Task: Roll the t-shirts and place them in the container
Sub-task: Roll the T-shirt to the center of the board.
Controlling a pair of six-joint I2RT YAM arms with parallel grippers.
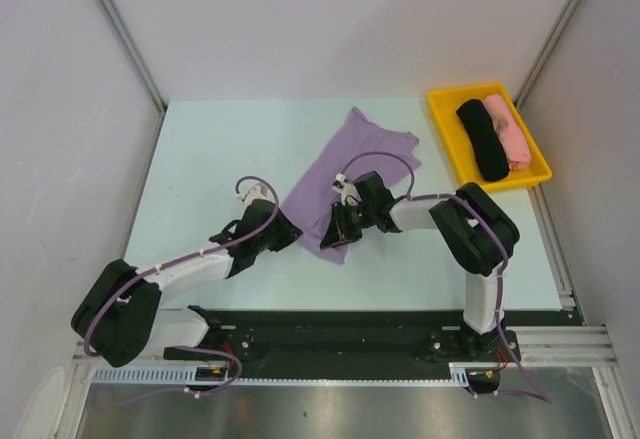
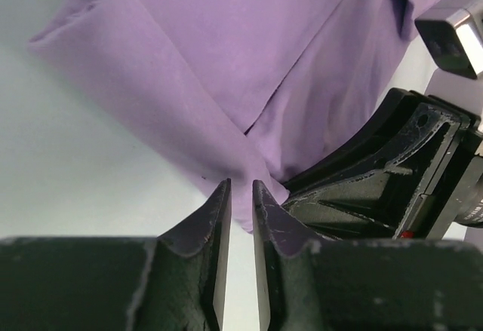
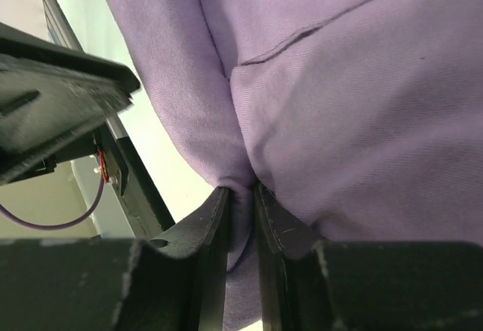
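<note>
Where the right gripper (image 3: pixel 241 189) comes together, its two black fingers (image 3: pixel 213 229) are clenched on a pleat of a light purple, short-sleeved cotton t-shirt (image 3: pixel 339 105). The cloth bunches up out of the narrow slit between them. The left gripper (image 2: pixel 241 186) has its jaws drawn nearly together too. A folded corner of the t-shirt runs down to a point and lies just beyond the very tips, and pale tabletop shows through the rest of the slit. In that same wrist view the black housing of the right gripper crowds in close beside it, resting against the cloth.

From above, both grippers meet at the end of the t-shirt that lies farthest from a bright yellow rectangular plastic tray (image 1: pixel 445 135). The right gripper (image 1: pixel 338 233) is the nearer of the two to the tray, and the left gripper (image 1: pixel 290 231) is just beyond it on the side away from the tray. The t-shirt (image 1: pixel 345 164) lies spread, somewhat rumpled, as a slanting band on the pale green table (image 1: pixel 200 159). Its other end, a sleeve jutting out there, reaches toward the tray and stops near the tray's rim without touching it. The lengthwise edges are folded in, and the creases show in both wrist views.

Inside the tray a rolled black cloth bundle (image 1: pixel 483 141) and a rolled pink cloth bundle (image 1: pixel 510 131) lie side by side, touching.
</note>
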